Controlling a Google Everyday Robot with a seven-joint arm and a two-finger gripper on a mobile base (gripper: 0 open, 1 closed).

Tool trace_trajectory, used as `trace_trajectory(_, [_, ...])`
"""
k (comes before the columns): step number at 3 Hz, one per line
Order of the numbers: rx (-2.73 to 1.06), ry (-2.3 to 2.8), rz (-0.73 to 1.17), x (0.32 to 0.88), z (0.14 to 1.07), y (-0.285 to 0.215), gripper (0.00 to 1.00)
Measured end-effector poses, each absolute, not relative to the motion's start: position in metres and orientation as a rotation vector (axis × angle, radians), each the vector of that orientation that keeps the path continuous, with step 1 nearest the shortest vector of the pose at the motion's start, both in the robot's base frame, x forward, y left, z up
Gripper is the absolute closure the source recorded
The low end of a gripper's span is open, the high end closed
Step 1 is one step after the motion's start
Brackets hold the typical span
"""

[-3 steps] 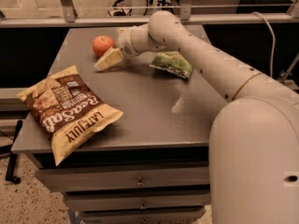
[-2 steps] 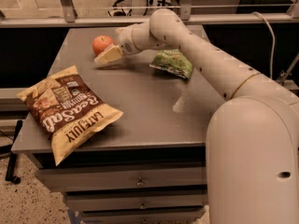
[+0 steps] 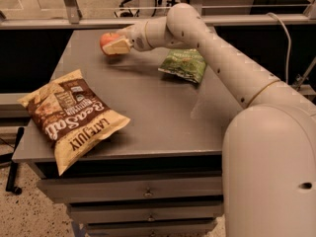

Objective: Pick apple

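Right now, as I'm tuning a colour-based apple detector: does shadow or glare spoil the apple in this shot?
Camera view: warm, dim light, no glare on the apple. Its orange-red top is lit, while its lower right is covered by the gripper, near the far edge of the table. Camera view: the arm throws a soft shadow on the table beneath it, not on the apple.

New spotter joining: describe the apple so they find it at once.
On the grey table, look to the far left corner, where the tool reaches. The apple is right behind it: small, round, orange-red, unlike the flat brown bag and green bag.
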State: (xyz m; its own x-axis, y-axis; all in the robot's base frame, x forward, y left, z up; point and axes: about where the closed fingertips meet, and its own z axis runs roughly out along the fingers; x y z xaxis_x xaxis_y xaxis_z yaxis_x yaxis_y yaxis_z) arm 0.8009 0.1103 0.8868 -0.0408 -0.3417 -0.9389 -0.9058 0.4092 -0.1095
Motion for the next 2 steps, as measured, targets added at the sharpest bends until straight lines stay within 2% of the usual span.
trace_trajectory(1, [-1.099,1.565,0.728,0.786,0.902,0.103,0.93])
trace_trajectory(2, [-1.069,1.47,0.799,0.768,0.933,0.086,1.0])
